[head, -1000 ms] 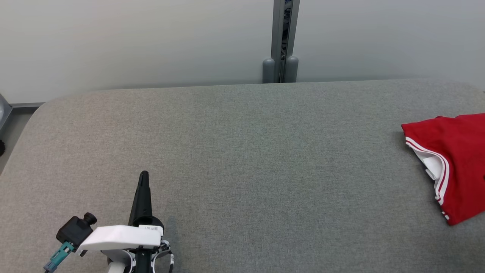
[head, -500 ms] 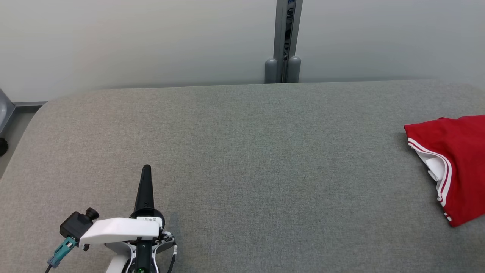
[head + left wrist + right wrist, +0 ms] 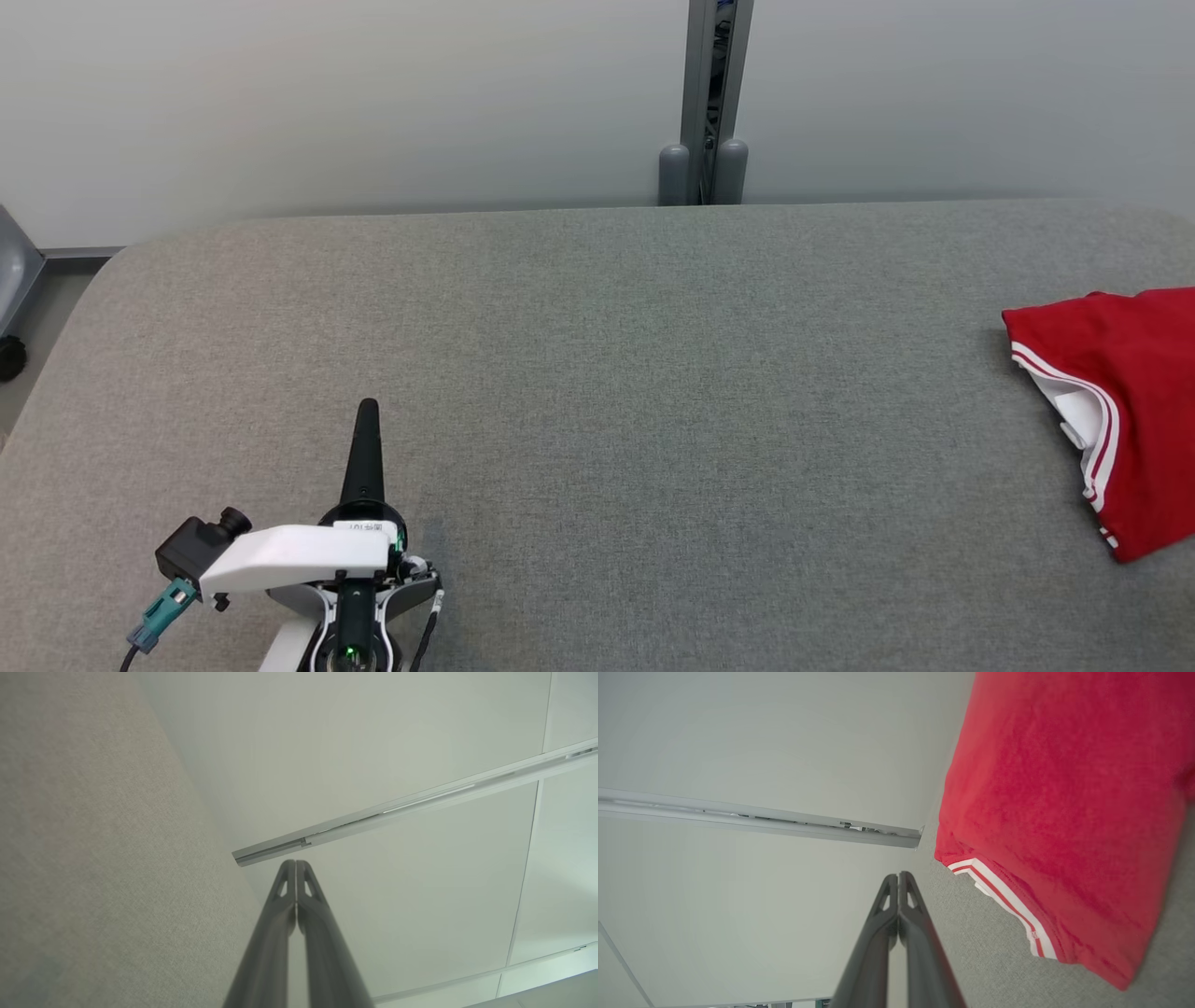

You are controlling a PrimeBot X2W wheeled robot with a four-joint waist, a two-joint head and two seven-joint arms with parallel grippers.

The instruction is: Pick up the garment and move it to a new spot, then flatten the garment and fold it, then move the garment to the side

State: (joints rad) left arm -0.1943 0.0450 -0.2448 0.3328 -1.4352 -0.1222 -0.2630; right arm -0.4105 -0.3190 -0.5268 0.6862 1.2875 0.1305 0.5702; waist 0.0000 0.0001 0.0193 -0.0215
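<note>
Left hand (image 3: 367,408) closed, fingers forward, low over grey surface (image 3: 597,373).

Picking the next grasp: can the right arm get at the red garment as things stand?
Probably yes. The right gripper sits close beside the red garment, nothing between them; its jaws are shut and must open first.

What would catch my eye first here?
The red garment with white-striped trim stands out, lying on the right side of the grey table. Next comes the left tool, shut, a dark spike at the lower left of the head view, well apart from it.
</note>
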